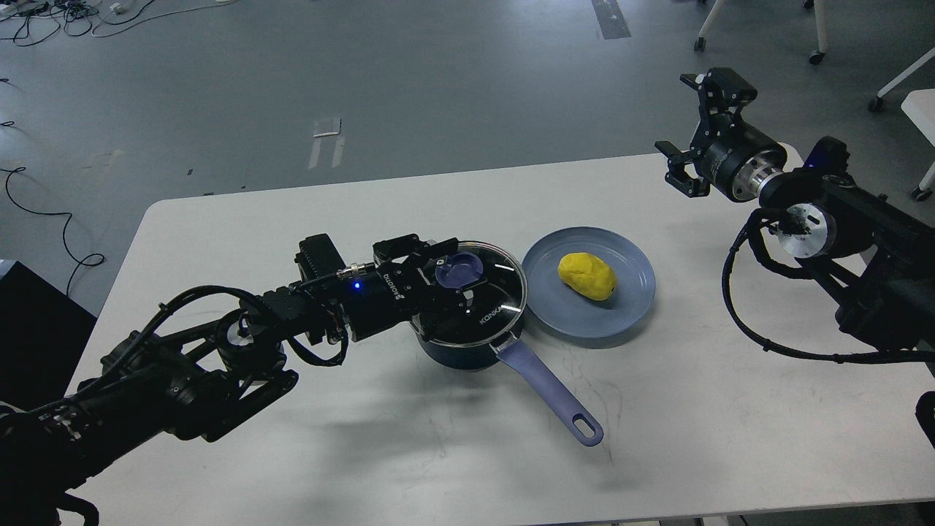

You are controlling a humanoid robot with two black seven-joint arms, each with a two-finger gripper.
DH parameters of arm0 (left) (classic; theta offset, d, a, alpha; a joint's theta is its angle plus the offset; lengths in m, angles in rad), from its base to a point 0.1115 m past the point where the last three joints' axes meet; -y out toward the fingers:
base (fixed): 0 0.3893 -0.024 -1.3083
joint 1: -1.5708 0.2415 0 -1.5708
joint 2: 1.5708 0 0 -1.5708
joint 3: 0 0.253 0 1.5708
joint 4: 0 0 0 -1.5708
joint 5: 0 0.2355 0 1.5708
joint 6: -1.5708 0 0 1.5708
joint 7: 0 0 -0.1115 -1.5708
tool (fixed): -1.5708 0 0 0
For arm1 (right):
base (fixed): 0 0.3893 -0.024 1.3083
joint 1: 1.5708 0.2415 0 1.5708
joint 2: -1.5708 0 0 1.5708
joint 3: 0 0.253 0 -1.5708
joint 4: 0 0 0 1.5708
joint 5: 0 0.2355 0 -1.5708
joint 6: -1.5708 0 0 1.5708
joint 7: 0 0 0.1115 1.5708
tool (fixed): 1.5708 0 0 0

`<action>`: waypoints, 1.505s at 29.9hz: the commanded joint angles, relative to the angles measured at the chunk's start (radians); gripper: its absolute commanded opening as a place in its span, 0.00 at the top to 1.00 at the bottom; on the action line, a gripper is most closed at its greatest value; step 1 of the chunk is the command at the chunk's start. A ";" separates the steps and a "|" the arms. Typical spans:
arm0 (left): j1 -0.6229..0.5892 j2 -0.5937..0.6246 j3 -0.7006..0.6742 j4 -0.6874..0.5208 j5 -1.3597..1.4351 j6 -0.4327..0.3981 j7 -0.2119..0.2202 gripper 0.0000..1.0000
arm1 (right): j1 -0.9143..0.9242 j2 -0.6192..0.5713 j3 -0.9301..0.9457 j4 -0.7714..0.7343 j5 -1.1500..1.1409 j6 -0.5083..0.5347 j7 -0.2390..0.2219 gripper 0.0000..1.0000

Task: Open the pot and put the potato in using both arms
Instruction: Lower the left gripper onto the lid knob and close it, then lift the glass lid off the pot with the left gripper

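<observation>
Left arm [182,365], nearest the viewer, is reaching over the pot [467,343]; its left gripper [456,281] is straddling the lid knob [458,270], grip unconfirmed. Risk: an off-centre pinch letting the glass lid [489,307] slip and clatter. Potato [586,275] is lying on the plate [628,307], just beside the pot. Right gripper [687,131] is hanging spread, well apart.

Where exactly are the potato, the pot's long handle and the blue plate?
potato [586,275], head view, middle of its yellow top.
pot handle [549,392], head view, midway along the lavender shaft.
plate [544,303], head view, bare rim at its left, near the pot.
</observation>
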 commanded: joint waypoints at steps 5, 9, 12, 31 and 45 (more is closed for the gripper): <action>-0.004 0.000 -0.002 0.000 -0.022 0.002 -0.003 0.16 | 0.000 0.000 0.000 0.000 0.000 -0.001 0.000 0.00; -0.007 0.000 0.000 0.000 -0.022 0.003 -0.006 0.16 | 0.000 0.000 0.000 0.000 0.000 0.000 0.000 0.00; -0.006 0.000 0.000 0.000 -0.022 0.003 -0.008 0.16 | 0.000 0.000 -0.002 -0.001 0.000 0.000 0.000 0.00; -0.007 0.005 0.001 0.000 -0.020 0.001 -0.043 0.61 | -0.002 0.000 -0.002 -0.017 0.000 0.000 0.000 0.00; -0.096 0.167 -0.004 -0.040 -0.088 0.006 -0.044 0.61 | 0.000 0.005 -0.003 -0.017 0.000 0.000 0.000 0.00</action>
